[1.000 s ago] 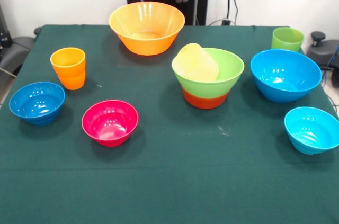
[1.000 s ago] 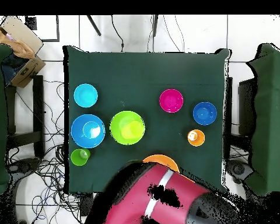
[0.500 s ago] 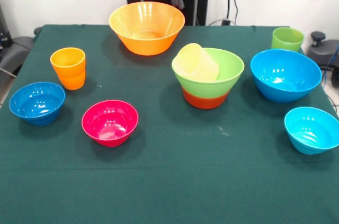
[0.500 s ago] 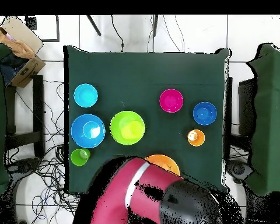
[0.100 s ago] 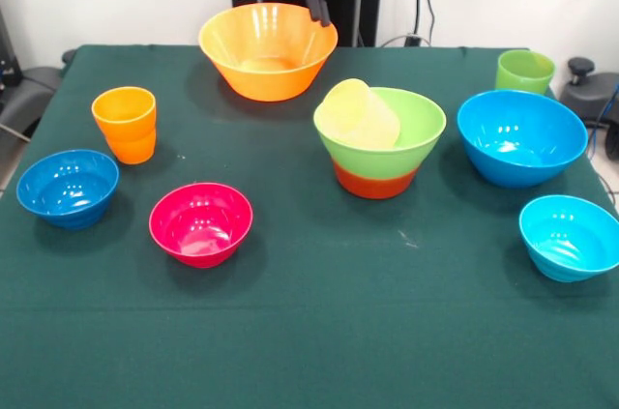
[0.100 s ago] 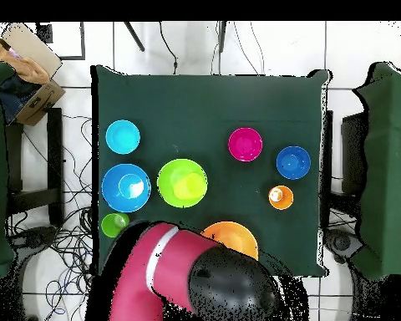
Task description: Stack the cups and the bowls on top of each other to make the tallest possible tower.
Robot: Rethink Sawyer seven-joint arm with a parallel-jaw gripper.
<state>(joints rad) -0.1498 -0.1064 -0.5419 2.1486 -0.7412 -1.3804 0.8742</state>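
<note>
Table (image 5: 309,332) in green cloth, ten pieces on it.

Gripper (image 5: 317,5) hangs high at the far edge, just over the right rim of the big yellow-orange bowl (image 5: 268,49). Fingers look close together and empty, but can't tell for sure from this angle.

Big blue bowl (image 5: 520,136) sits well off to one side of it, nearer the camera.

The tower (image 5: 379,143) is just in front of the gripper and below: light green bowl (image 5: 411,133) nested in the orange-red bowl (image 5: 372,182), pale yellow cup (image 5: 360,114) lying tilted inside (not upright, so no flat seat for the next piece).

Magenta bowl (image 5: 201,223), small dark blue bowl (image 5: 68,187) and small cyan bowl (image 5: 571,235) are all well clear, camera side.

Orange cup (image 5: 125,124) and light green cup (image 5: 524,71) flank it, well apart.

Risks:
- fingers clip the yellow-orange rim on descent, and the glossy bowl skids or tips
- anything set on the tilted cup slides off
- narrow fingers on a flared wall means a weak hold
</note>
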